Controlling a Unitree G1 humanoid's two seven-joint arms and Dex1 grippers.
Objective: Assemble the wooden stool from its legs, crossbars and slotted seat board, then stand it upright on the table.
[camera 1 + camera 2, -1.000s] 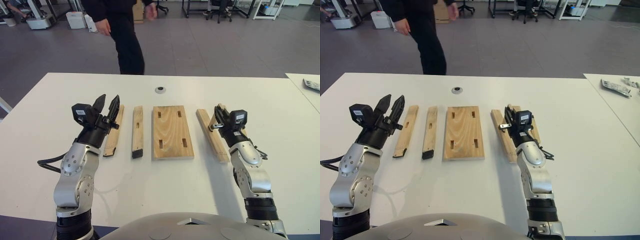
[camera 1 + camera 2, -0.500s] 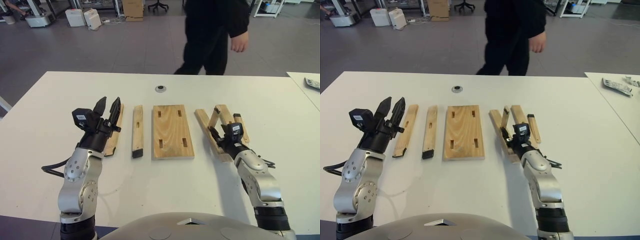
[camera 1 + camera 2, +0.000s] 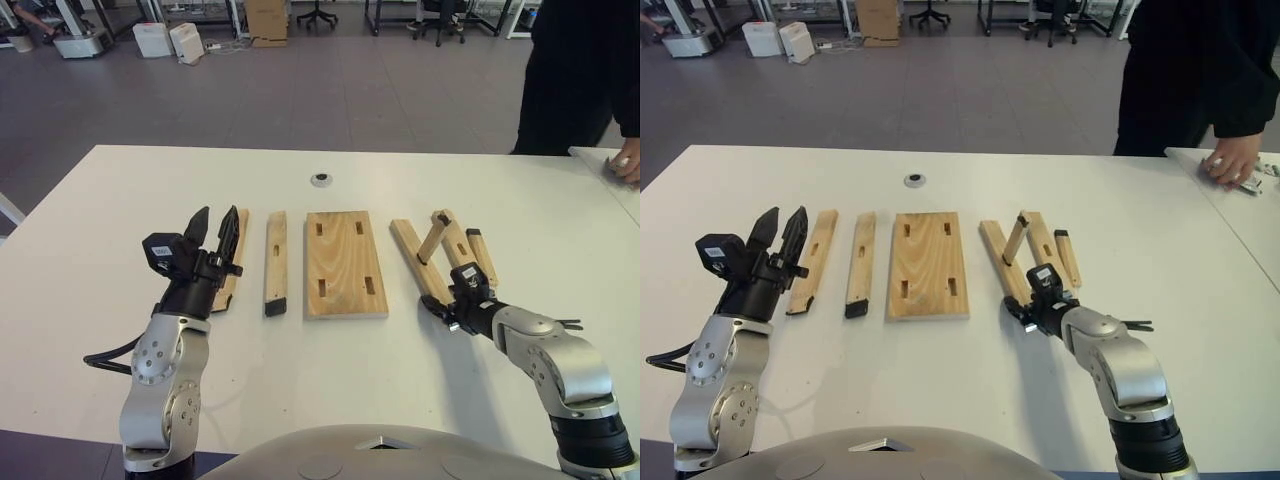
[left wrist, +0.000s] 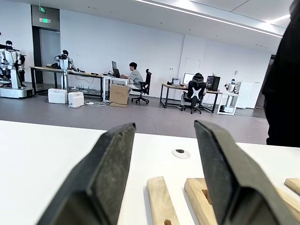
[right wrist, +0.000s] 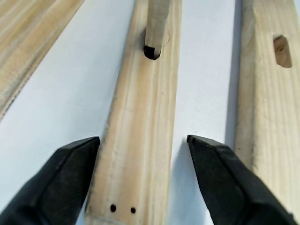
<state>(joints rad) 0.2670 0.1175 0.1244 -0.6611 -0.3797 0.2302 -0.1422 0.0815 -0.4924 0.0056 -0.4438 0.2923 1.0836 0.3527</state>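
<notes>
Right gripper (image 5: 141, 139) sits low at the near end of a leg (image 3: 410, 248), fingers spread to either side of it, nothing clamped yet. Further out past the fingertips, a crossbar (image 3: 431, 240) stands with one end fitted into that same leg. Lifting should bring it up joined to that leg, away from the neighbouring leg (image 3: 457, 243) just beside the outer finger. Grabbing so near the end also risks the leg drooping or twisting. Left gripper (image 3: 217, 213) hangs open and empty above the leftmost leg (image 3: 222, 290); the seat board (image 3: 345, 262) lies between both hands.
</notes>
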